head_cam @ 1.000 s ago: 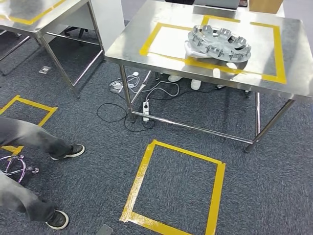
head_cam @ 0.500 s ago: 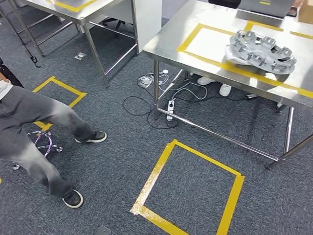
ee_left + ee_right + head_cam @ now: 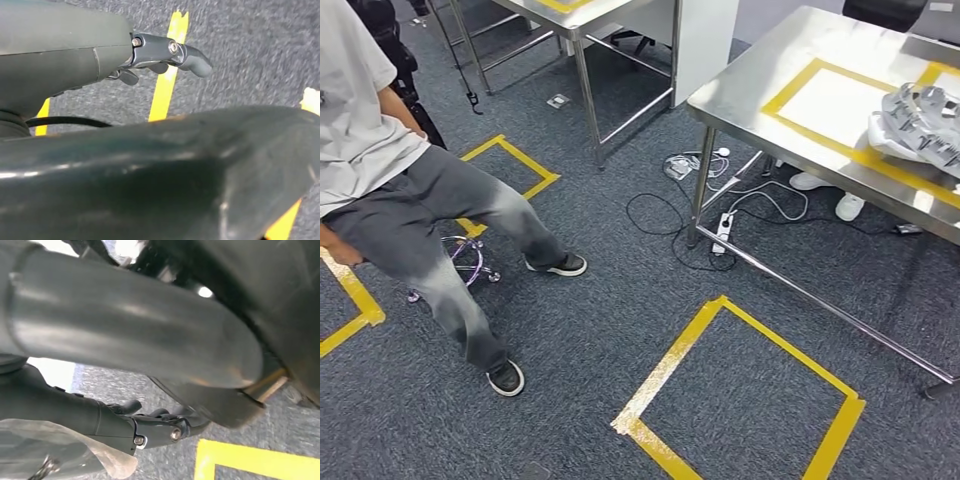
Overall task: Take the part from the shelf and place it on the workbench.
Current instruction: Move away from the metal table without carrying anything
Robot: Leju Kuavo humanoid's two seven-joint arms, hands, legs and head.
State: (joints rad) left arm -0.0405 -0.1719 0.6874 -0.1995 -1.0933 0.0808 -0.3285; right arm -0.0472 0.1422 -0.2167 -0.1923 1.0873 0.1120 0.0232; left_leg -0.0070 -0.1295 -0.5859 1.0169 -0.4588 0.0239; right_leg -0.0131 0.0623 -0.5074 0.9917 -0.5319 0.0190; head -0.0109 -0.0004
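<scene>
Since the earlier frame my head camera has swung left: part [image 3: 924, 125] now sits at the picture's right edge, on the workbench [image 3: 773, 75]. Seated person [image 3: 410, 190] has come further into view. Left hand [image 3: 166, 55]: fingers extended, holding nothing. Right hand [image 3: 151, 427]: finger state, I cannot tell.

Head high, downward; wrists near carpet [image 3: 607, 330]

Steel workbench [image 3: 773, 90] with yellow tape outline [image 3: 841, 150], grey metal part [image 3: 924, 125] lying on it at right edge
</scene>
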